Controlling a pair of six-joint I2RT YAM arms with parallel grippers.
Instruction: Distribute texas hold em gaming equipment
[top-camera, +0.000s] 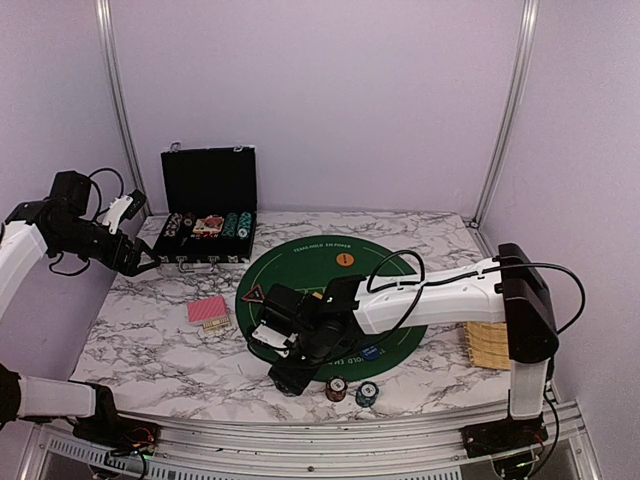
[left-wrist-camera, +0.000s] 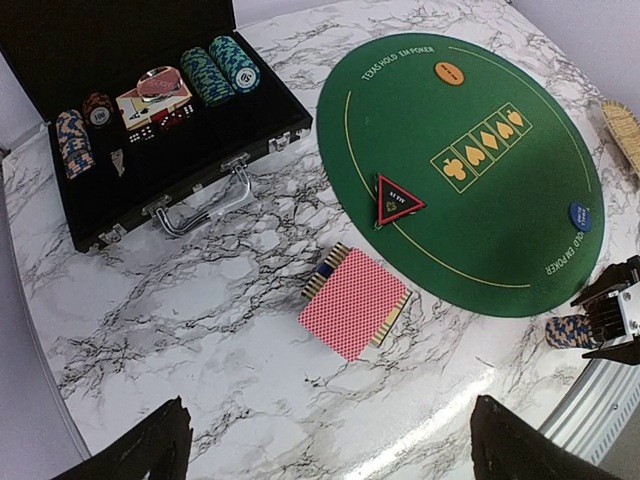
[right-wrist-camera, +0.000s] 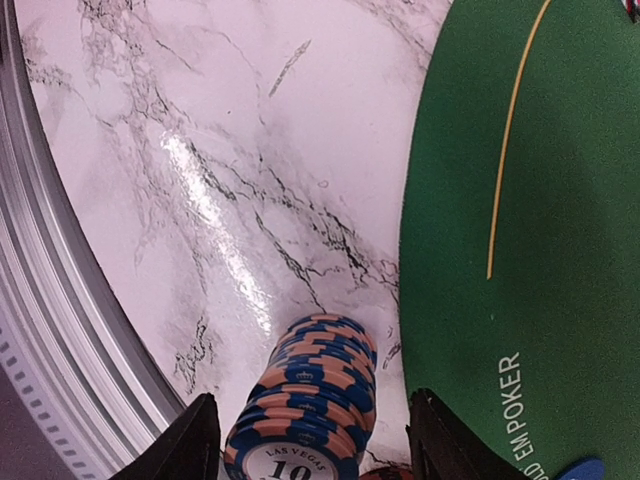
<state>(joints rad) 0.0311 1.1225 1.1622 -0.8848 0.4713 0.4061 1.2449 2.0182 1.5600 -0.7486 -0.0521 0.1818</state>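
Part open, the right gripper sits at the bottom of its wrist view, fingers flanking a blue-and-orange chip stack; a sliver of gap shows on the stack's right side, so no clamp on it is visible; the stack stands on the marble table just off the edge of the green mat; in the overhead view a brownish chip stack and a teal chip stack stand near it, bottom centre; the left gripper hangs spread wide, holding nothing, at the left of the overhead view; the black case lies open at the upper left of the left wrist view, holding a blue-and-orange chip row, two teal chip rows, red dice and a deck; red-backed cards lie on the marble at frame centre; on the mat lie an orange button, a blue button and a black triangular marker; the woven yellow tray sits at the right, its contents not discernible
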